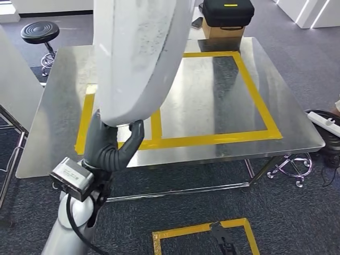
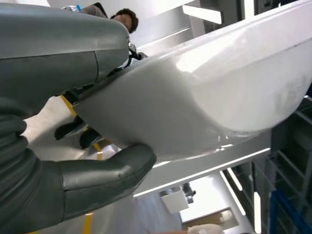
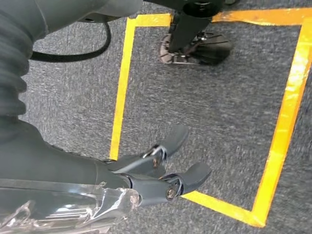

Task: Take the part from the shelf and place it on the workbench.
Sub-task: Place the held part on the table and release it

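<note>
A large white curved part [image 1: 138,53] rises from my left hand [image 1: 107,144], which grips its lower edge between thumb and fingers, near the front left of the shiny metal workbench [image 1: 256,127]. The part hangs above the bench and hides its middle. Close up, the left wrist view has the white part [image 2: 206,92] clamped between my grey thumb [image 2: 107,178] and the fingers [image 2: 66,44] above it. My right hand [image 3: 162,168] hangs over grey carpet, its fingers apart and holding nothing.
Yellow tape marks a rectangle [image 1: 256,95] on the bench top. A black stool [image 1: 40,33] stands at the far left, a black case on a cardboard box [image 1: 226,16] behind the bench. A power strip [image 1: 326,123] lies to the right. Yellow tape squares off the carpet [image 1: 200,231].
</note>
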Robot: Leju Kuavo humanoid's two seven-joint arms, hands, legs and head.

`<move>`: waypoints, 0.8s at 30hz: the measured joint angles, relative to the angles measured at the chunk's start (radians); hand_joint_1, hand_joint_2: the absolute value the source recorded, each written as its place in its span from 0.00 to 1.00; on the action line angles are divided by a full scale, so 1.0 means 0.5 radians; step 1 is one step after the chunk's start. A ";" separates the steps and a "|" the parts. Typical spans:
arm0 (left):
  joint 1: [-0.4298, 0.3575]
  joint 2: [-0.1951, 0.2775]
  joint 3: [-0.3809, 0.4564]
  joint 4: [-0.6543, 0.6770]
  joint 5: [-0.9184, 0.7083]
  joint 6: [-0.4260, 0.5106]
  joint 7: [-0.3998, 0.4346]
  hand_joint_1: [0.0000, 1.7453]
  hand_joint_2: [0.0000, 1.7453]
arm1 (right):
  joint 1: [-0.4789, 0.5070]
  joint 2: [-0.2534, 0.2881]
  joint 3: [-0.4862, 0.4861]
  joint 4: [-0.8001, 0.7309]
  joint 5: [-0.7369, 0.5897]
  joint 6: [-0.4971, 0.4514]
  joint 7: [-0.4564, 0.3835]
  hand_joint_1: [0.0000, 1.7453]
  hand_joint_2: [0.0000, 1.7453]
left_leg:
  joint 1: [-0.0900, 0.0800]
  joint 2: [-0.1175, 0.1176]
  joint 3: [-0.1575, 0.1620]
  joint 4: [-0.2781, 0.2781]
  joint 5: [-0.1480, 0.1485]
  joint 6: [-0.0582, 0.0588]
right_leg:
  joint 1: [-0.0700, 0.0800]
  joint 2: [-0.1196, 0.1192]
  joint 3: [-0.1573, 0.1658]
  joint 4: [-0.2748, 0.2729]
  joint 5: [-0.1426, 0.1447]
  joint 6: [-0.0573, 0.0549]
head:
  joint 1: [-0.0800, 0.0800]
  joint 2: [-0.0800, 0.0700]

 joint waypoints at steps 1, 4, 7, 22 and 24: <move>-0.022 -0.005 -0.007 0.050 -0.030 0.018 0.001 1.00 1.00 | 0.000 -0.001 0.006 0.001 0.002 0.002 0.003 0.00 1.00 | -0.001 0.000 0.000 0.001 -0.001 0.002 | 0.000 0.000 -0.056 0.104 -0.029 0.004 | 0.003 0.000; -0.078 -0.013 -0.032 0.168 -0.171 0.104 0.019 1.00 1.00 | -0.002 -0.006 0.025 0.004 0.012 0.003 0.004 0.00 1.00 | 0.003 -0.003 0.006 0.008 -0.010 -0.005 | -0.005 -0.003 -0.014 -0.029 0.105 0.012 | 0.006 0.000; -0.181 -0.025 -0.059 0.315 -0.349 0.183 0.080 1.00 1.00 | -0.015 -0.011 0.049 0.007 0.025 0.009 0.011 0.00 1.00 | 0.000 -0.011 0.003 0.033 -0.025 -0.033 | -0.008 0.002 0.151 -0.375 0.243 0.002 | 0.008 0.000; -0.689 -0.121 -0.546 1.532 -0.695 0.210 0.646 1.00 1.00 | -0.075 -0.013 0.187 0.019 0.032 0.058 0.089 0.00 1.00 | -0.025 0.006 -0.064 0.119 -0.003 -0.017 | -0.002 0.014 0.160 -0.404 0.255 -0.070 | 0.000 0.001; -0.723 -0.127 -0.618 1.616 -0.643 0.182 0.701 1.00 1.00 | -0.080 -0.011 0.199 0.022 0.027 0.063 0.094 0.00 1.00 | -0.033 0.006 -0.027 0.033 -0.001 -0.006 | -0.002 0.010 0.154 -0.408 0.257 -0.053 | 0.001 0.001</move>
